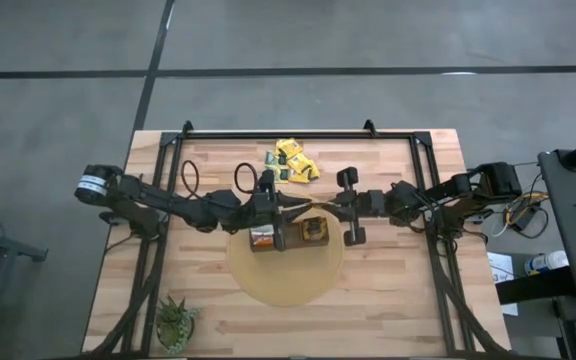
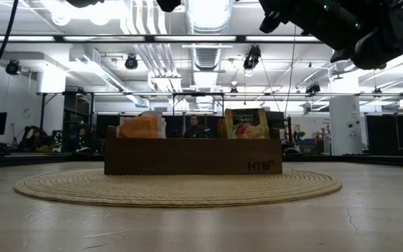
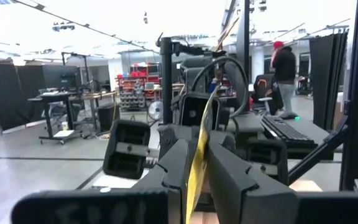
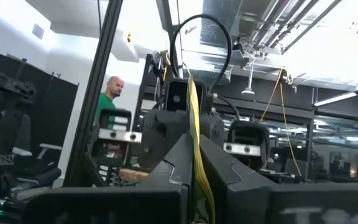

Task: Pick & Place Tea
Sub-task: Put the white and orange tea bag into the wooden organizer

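Note:
A yellow tea sachet [image 1: 307, 203] hangs in the air above the long brown box [image 1: 288, 236], between my two grippers, which face each other. My left gripper [image 1: 290, 204] comes from the table's left and my right gripper [image 1: 326, 203] from the right; the right is shut on it, the left still slightly open around it. Both wrist views show the sachet edge-on, a thin yellow strip [image 3: 202, 121] [image 4: 193, 109]. The box rests on a round woven mat [image 1: 286, 285] and holds orange sachets [image 2: 140, 127] and a yellow-green one [image 2: 246, 124], standing upright. A loose pile of tea sachets [image 1: 294, 160] lies on the table beyond the box. My left gripper is about to pinch the yellow sachet's flat faces between its two fingers [image 3: 174, 165], at the sachet's left-hand end [image 3: 196, 165]. The fingers come roughly level from the table's left. The sachet stands on edge, lifted clear above the box. My right gripper pinches the same sachet's flat faces between its two fingers [image 4: 221, 163], at its right-hand end [image 4: 195, 155]. The fingers come from the table's right, slanting a little upward. The sachet stands on edge between the two grippers, clear of the box.
A small green potted plant [image 1: 175, 322] stands at the near left corner. A dark frame rail [image 1: 298, 134] runs along the table's far edge. People show in the room beyond the table in both wrist views.

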You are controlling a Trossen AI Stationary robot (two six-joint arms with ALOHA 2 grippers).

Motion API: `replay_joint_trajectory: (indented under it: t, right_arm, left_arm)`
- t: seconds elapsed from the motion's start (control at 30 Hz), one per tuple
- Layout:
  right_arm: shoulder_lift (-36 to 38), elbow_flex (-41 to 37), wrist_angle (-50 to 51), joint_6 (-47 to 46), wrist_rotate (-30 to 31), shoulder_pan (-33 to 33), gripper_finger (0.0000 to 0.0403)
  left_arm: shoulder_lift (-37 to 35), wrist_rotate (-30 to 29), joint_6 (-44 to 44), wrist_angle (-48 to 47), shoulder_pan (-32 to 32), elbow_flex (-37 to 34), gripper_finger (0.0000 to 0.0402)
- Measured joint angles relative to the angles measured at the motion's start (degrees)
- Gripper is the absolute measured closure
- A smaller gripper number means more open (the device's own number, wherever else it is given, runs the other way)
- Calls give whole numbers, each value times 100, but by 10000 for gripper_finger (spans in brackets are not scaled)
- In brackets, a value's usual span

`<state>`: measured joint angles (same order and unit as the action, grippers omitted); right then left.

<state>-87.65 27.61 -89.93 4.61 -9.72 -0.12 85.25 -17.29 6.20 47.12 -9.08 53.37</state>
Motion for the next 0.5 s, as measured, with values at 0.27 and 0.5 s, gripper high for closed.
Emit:
replay_joint_trajectory:
  t: [0.27,0.5]
  right_arm:
    - [-236,157,4,-137,-15,26,394]
    - [-334,272,49,-243,-144,35,394]
  left_arm:
    - [0,428,-93,-40,104,93,371]
    - [-10,463,-76,-264,105,104,400]
